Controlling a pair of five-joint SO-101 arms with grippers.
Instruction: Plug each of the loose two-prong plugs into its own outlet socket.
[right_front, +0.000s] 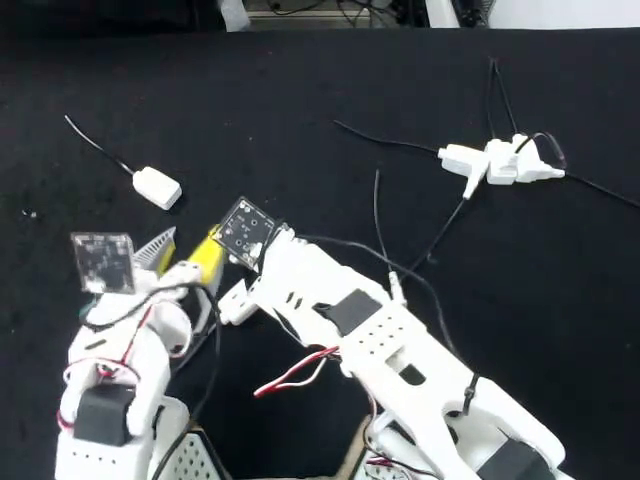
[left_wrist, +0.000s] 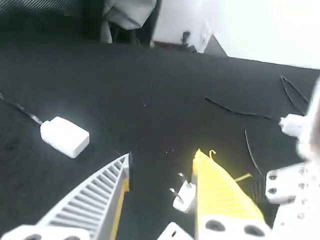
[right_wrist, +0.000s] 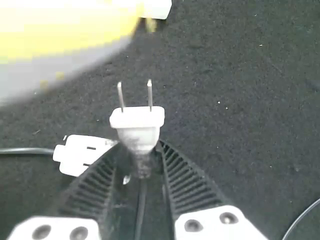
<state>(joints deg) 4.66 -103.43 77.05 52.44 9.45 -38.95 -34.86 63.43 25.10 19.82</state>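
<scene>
Counter (right_front: 330, 90): black and matte, with a fine grainy weave in the right wrist view.
Socket block (right_front: 157, 187) (left_wrist: 65, 136): white and boxy with rounded corners. A thin black wire runs off its far end. It lies on the counter beyond the left fingers, off the grey finger's side, well apart from them.
Left fingers (left_wrist: 95, 200): one is a grey ribbed wedge, the other yellow (left_wrist: 220, 195). They are released and part open.
Plug (right_wrist: 137, 120): white moulded head with a flat face and two bare metal prongs. It is at the tips of the right fingers, raised off the counter. The left wrist view puts the plug (left_wrist: 184, 196) low in the gap between the left fingers, just beside the yellow one.
Right fingers (right_wrist: 182, 182): black with ribbed pads, clenched on the plug's neck.
Plug axis: the long axis runs in line with the right fingers. The prongs point straight away from them and the cord trails back between them.
Second socket (right_wrist: 80, 152): white with a rounded end, two slots showing and a black cable. It lies on the counter just beside one right fingertip.
Views: the right wrist view gives the prongs and the grip. The high view gives the spread across the counter, with the right arm (right_front: 400, 350) lying over the grip.
Far cluster (right_front: 500, 160): white plug and socket pieces bunched together, with black cords trailing off. It is well apart from both sets of fingers, far right.
</scene>
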